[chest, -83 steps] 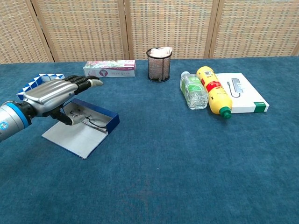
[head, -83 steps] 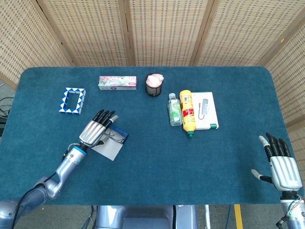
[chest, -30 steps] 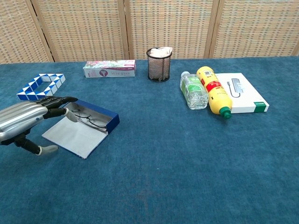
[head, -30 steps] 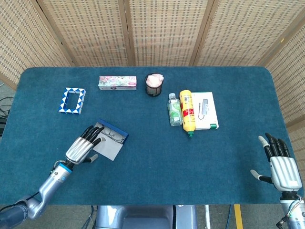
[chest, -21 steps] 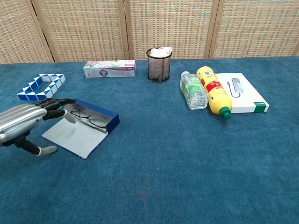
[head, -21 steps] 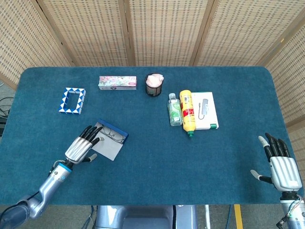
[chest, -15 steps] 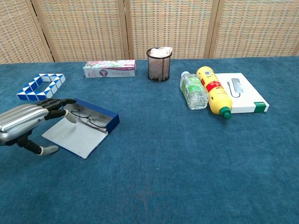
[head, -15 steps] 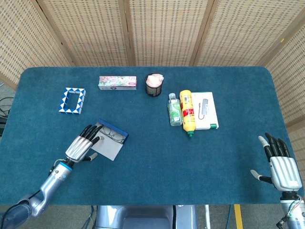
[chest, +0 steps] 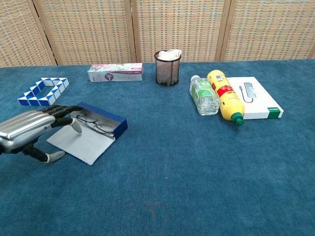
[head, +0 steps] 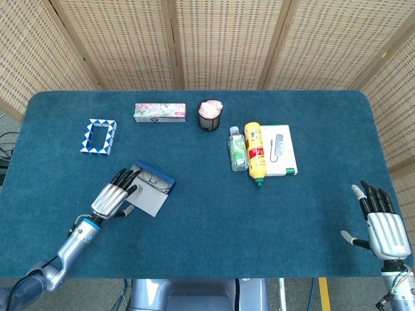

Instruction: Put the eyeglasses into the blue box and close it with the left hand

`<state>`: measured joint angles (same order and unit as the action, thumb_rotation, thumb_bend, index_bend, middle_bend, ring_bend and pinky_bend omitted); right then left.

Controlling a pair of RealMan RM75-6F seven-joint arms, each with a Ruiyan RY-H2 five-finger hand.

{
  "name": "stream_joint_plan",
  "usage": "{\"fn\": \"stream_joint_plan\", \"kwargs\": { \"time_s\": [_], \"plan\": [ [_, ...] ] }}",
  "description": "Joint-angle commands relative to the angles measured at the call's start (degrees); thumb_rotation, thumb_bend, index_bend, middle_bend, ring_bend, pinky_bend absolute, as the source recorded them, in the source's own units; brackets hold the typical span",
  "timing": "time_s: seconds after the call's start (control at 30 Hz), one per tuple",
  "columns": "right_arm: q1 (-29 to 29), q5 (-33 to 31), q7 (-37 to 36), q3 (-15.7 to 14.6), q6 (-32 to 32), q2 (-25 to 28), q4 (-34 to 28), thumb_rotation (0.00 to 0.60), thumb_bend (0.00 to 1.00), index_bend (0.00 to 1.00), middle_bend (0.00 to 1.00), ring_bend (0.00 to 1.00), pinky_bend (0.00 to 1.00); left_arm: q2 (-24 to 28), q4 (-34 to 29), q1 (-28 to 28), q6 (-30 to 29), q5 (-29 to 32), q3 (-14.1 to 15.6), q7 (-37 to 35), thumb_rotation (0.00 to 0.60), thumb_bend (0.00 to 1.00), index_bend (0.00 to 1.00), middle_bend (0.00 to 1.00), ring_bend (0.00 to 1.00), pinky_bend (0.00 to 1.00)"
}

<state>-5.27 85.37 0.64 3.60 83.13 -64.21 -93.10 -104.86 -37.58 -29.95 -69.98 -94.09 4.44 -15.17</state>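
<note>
While the blue box (chest: 101, 125) lies open, left hand (chest: 29, 129) beside it, fingers spread, empty.

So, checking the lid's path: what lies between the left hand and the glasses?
Only the box's open grey lid, under the left hand's fingertips; chest view shows it, glasses inside.

Blue-carpeted table (head: 214, 214), w/ open blue box (head: 153, 188) front-left, snake puzzle (head: 98, 136), floral carton (head: 159, 112), mesh cup (head: 209, 116), clear bottle (head: 238, 149), yellow bottle (head: 255, 151), white box (head: 281, 150)
</note>
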Motion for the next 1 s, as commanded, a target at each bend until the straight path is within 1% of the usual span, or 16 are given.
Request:
{"fn": "stream_joint_plan", "kwargs": {
  "time_s": [0.03,0.23,0.37,0.5,0.63,1.0],
  "plan": [
    [0.0,0.0,-0.1,0.0,0.0,0.0,0.0,0.6,0.05,0.0,0.0,0.0,0.0,-0.1,0.2,0.0,0.1,0.0,0.0,0.0,0.6,0.37,0.3,0.0,0.0,0.0],
    [0.0,0.0,-0.2,0.0,0.0,0.0,0.0,0.6,0.05,0.0,0.0,0.0,0.0,-0.2,0.5,-0.3,0.1,0.0,-0.2,0.1,0.6,0.42,0.32,0.0,0.0,0.0],
    [0.0,0.1,-0.2,0.0,0.0,0.0,0.1,0.6,0.05,0.0,0.0,0.0,0.0,-0.1,0.7,-0.7,0.3,0.3,-0.6,0.0,0.6,0.48,0.32,0.0,0.0,0.0],
    [0.0,0.1,-0.2,0.0,0.1,0.0,0.1,0.6,0.05,0.0,0.0,0.0,0.0,0.1,0.4,-1.2,0.3,0.6,-1.2,-0.2,0.6,0.5,0.33,0.0,0.0,0.0],
    [0.0,0.1,-0.1,0.0,0.0,0.0,0.1,0.6,0.05,0.0,0.0,0.0,0.0,0.4,-0.1,-1.9,0.7,0.8,-1.7,0.3,0.6,0.51,0.33,0.0,0.0,0.0],
    [0.0,0.0,-0.2,0.0,0.0,0.0,0.1,0.6,0.05,0.0,0.0,0.0,0.0,0.2,-2.4,-4.3,5.1,2.8,-3.4,2.8,0.6,0.51,0.35,0.0,0.0,0.0]
  ]
}}
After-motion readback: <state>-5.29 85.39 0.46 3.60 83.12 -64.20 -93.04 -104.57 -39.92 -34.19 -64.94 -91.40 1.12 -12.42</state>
